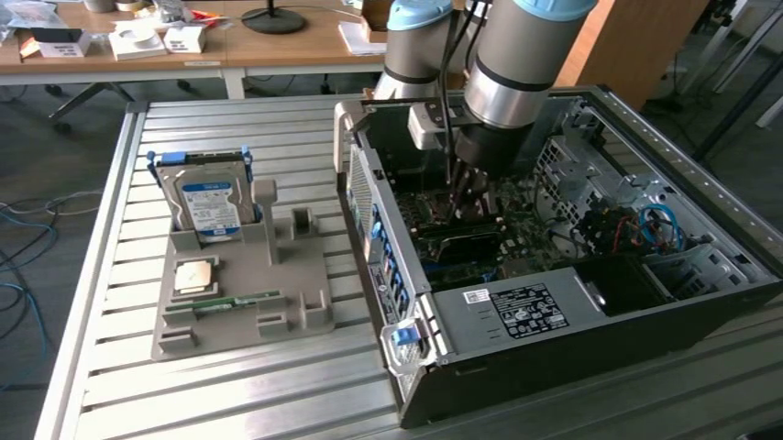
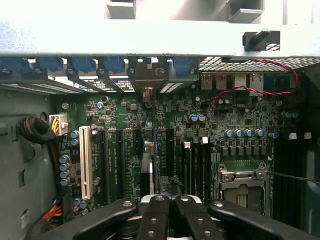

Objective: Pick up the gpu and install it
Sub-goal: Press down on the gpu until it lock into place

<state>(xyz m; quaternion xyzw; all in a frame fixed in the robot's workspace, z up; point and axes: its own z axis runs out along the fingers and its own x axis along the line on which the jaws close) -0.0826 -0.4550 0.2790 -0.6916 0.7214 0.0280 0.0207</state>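
My gripper [image 1: 471, 203] reaches down into the open computer case [image 1: 685, 302], over the motherboard's expansion slots. In the wrist view the two dark fingers [image 2: 154, 220] are pressed together, and the gripper [image 2: 170, 200] is shut. Running away from the fingertips is the gpu [image 2: 147, 167], a thin card seen edge-on. It stands upright in line with a black slot, and its metal bracket end [image 2: 146, 80] lies at the case's rear wall. Whether its edge is seated in the slot I cannot tell.
A grey parts tray [image 1: 288, 316] lies on the slatted table at the exterior view's left, holding an upright hard drive [image 1: 208, 203], a square chip [image 1: 196, 275] and a green memory stick [image 1: 235, 301]. Near the card are a white slot [image 2: 85, 160], the processor socket [image 2: 242, 185] and red wires [image 2: 260, 90].
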